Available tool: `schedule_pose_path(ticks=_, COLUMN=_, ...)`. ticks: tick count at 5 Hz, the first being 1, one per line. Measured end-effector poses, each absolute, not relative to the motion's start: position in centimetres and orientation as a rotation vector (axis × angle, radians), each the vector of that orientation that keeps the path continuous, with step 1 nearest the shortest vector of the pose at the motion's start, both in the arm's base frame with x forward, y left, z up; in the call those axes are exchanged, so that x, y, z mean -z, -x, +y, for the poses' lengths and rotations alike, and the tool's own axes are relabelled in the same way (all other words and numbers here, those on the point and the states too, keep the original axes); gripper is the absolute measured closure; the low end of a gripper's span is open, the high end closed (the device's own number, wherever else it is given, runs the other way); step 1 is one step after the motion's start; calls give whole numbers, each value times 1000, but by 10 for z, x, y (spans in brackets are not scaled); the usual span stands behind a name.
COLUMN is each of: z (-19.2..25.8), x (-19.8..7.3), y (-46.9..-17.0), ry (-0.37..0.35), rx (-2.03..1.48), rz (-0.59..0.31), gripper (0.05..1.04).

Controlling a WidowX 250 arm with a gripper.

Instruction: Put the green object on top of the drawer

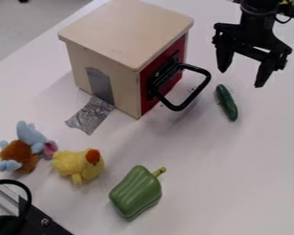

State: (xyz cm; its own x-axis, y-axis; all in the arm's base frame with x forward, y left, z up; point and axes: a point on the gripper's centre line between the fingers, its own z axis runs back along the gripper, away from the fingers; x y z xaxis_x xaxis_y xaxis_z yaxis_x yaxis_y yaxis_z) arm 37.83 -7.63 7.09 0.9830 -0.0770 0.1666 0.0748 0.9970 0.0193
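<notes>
- Upper right of the view: gripper [241, 78] hangs over the counter [198, 202], jaws spread wide, nothing between them
- Cucumber [227, 103] is on the counter, just below the jaws in view and slightly left; long axis runs steeply down and right, slanted to the line between the jaws, so a small turn probably helps the grasp
- Green pepper [137, 190] is lower middle, well apart from the jaws, stem toward upper right; "green object" fits both, cucumber is nearer
- Cabinet [106, 57] holds the drawer, red front [145, 105] looks shut, can't tell contents
- Handle [195, 69] sticks out toward the cucumber; carry should go over it or risk a snag
- Flat top [128, 30] is the likely target; step in hand is the pick
</notes>
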Motion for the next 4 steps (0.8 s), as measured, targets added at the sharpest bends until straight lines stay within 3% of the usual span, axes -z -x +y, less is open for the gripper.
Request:
schedule_pose_path(ticks=1, z=-75, x=-58, y=-374, ry=-17, rx=74, rz=-131, gripper=85)
schedule_pose_path(ticks=2, z=-76, x=-26, y=-356, ry=11, rx=66, rz=-129, gripper=85)
schedule_pose_path(ticks=3, z=-77, x=-24, y=-357, ry=26, rx=45, rz=-145, gripper=85)
schedule_pose_path(ticks=4, z=-81, x=-19, y=-355, ry=50, rx=12, rz=-106, gripper=85)
